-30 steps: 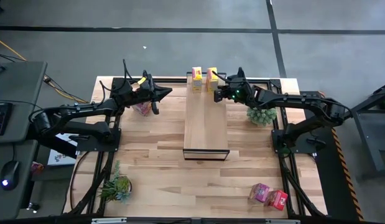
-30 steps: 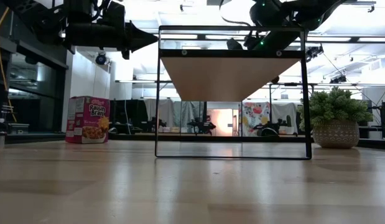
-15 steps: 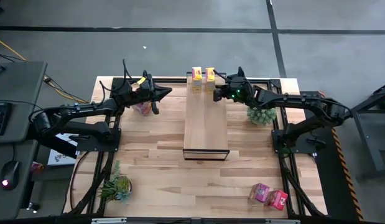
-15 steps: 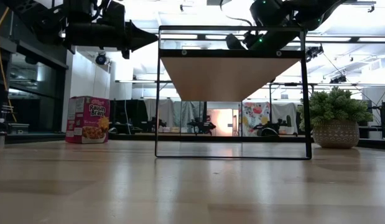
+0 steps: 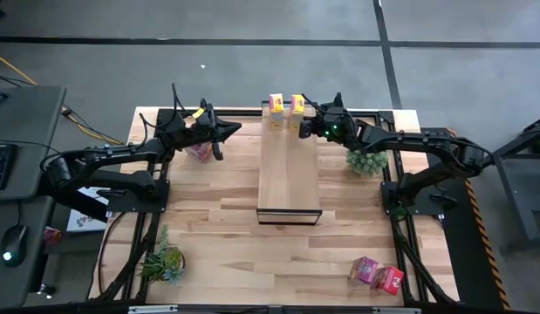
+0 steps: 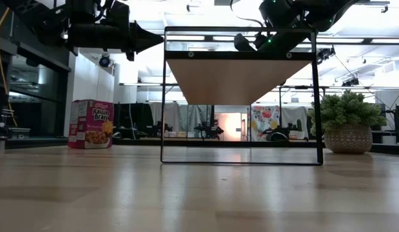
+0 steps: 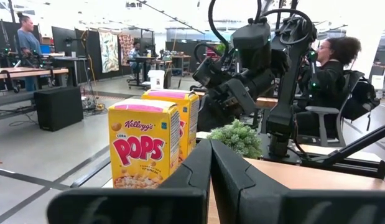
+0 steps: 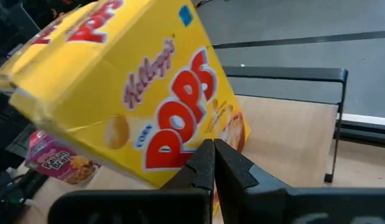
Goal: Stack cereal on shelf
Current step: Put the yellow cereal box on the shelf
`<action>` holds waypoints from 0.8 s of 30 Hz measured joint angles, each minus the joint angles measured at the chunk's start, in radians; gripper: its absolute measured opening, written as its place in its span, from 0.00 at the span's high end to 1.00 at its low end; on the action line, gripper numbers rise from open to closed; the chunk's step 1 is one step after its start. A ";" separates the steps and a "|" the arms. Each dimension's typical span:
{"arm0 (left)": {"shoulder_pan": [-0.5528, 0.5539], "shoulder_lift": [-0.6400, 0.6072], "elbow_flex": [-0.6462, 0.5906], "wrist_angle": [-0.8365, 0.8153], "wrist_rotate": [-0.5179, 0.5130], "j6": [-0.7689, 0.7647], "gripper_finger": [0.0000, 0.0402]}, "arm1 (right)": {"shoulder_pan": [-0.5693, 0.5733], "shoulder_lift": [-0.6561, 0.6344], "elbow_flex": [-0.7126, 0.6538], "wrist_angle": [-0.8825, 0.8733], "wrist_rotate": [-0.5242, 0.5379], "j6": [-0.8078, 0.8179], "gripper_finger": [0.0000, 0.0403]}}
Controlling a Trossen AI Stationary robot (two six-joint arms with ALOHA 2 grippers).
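Two yellow cereal boxes stand side by side on the far end of the shelf (image 5: 289, 174), a left one (image 5: 276, 111) and a right one (image 5: 296, 106). My right gripper (image 5: 306, 129) is shut, with its tips at the right box, which fills the right wrist view (image 8: 136, 93). My left gripper (image 5: 237, 128) is shut and empty, held up left of the shelf at about its height. It points toward the two boxes (image 7: 145, 146). A pink cereal box (image 5: 198, 152) stands on the table under my left arm. My right gripper has its shut fingertips (image 8: 212, 152) against the lower part of the right yellow box's printed broad face (image 8: 180, 140). They come about level, slanting from the table's right and near side. The box's bottom is on the shelf's far end, and it shows tilted in the wrist view.
A pink box (image 5: 364, 269) and a red box (image 5: 390, 279) lie at the table's near right corner. One potted plant (image 5: 367, 161) stands right of the shelf under my right arm, and another (image 5: 165, 262) at the near left. People show in the room beyond (image 7: 332, 68).
My right gripper has gone a little toward the table's far edge with its shut fingers at the right yellow box. The box has shifted slightly toward the left yellow box.
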 joint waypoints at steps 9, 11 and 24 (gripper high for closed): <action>0.000 0.000 0.000 0.007 0.000 0.000 1.00 | -0.069 0.058 0.000 0.050 -0.100 -0.026 1.00; 0.000 0.000 0.000 0.007 0.000 0.000 1.00 | -0.079 0.072 0.000 0.053 -0.110 -0.039 1.00; 0.000 0.000 0.000 0.006 0.000 0.000 1.00 | -0.086 0.073 0.000 0.089 -0.156 -0.006 1.00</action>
